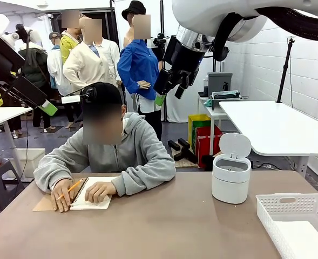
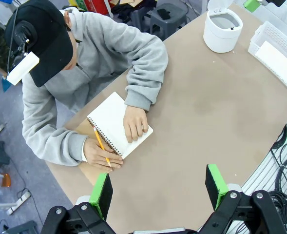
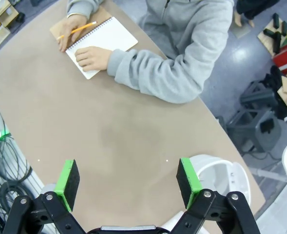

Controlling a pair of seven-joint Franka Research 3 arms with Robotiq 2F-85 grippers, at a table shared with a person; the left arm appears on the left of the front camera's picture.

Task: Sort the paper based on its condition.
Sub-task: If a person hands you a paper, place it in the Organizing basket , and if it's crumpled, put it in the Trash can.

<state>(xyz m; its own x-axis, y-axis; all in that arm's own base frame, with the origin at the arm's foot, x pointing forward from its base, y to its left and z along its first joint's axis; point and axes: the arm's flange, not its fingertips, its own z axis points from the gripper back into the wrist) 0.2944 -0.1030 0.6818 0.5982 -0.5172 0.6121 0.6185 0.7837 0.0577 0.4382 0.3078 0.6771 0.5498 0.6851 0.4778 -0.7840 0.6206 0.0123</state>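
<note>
Bench [image 1: 164,221] holds little. Person [image 1: 121,156] sits at 11 o'clock across it, bent over writing. Both arms hang high: left pincer [image 2: 159,187] is spread wide with nothing between the pads, and right pincer [image 3: 128,183] is the same, spread and empty, with the bin just at its 4 o'clock. In the front view, taken from bench centre, the basket [image 1: 288,202] is at 4 o'clock with one flat sheet of paper [image 2: 278,58] lying in it. The bin [image 1: 230,183] is at 2 o'clock, lid flipped up; can't tell what's inside. The notebook [image 2: 111,117] is at 10 o'clock, open, with one hand [image 2: 135,124] flat on the page and the pencil [image 2: 102,146] in the other. My read: pre-pick stage, no loose sheet out on the bench to sort yet. Next move needs a sheet torn out or offered, then a call on its condition. Guessing flat goes to the basket and crumpled to the bin. A thin flat sheet on the bench is a poor pinch, so taking it by an edge or from the hand looks safer.
</note>
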